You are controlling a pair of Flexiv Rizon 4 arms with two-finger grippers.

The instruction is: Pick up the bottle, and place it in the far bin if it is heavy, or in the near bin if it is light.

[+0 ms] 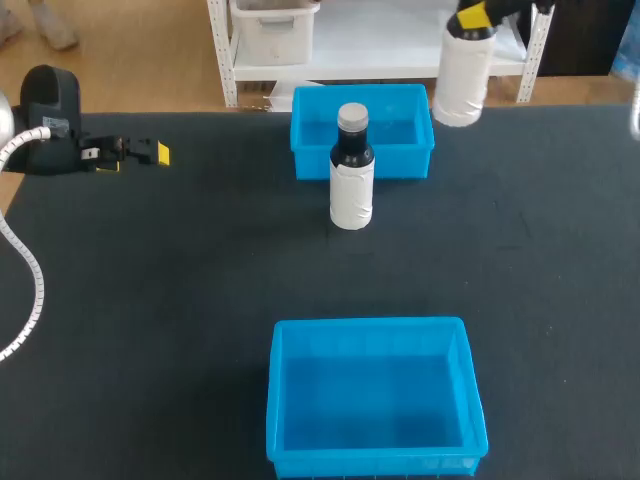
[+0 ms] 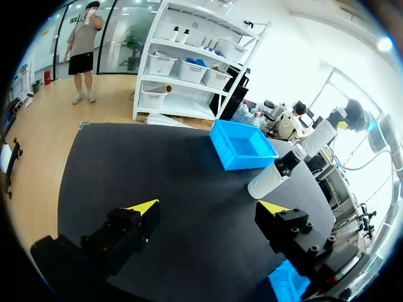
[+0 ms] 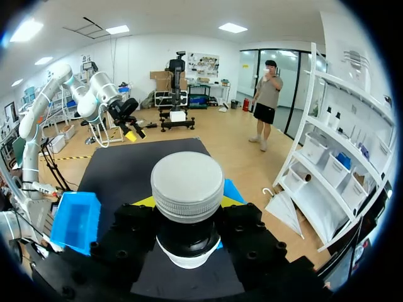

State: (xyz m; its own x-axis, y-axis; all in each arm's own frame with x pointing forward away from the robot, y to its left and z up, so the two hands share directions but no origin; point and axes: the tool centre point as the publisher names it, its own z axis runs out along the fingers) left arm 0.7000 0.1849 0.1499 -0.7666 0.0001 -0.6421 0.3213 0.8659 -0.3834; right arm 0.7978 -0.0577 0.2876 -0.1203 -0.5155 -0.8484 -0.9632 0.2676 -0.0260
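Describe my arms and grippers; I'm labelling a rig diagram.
The left gripper and right gripper have blocky black fingers with screw holes and yellow tips. The left arm is white with grey joints, with a white ribbed hose.

There are two white plastic bottles with dark necks and grey screw caps: the standing bottle (image 1: 352, 190) and the lifted bottle (image 1: 462, 80). There are two bright blue rectangular plastic bins with open tops: the far bin (image 1: 400, 163) and the near bin (image 1: 370, 325). Two robot arms come in, each with one black two-fingered gripper with yellow tips: the left gripper (image 2: 208, 214) and the right gripper (image 1: 478, 15). There is one black cloth-covered table (image 1: 150, 300).
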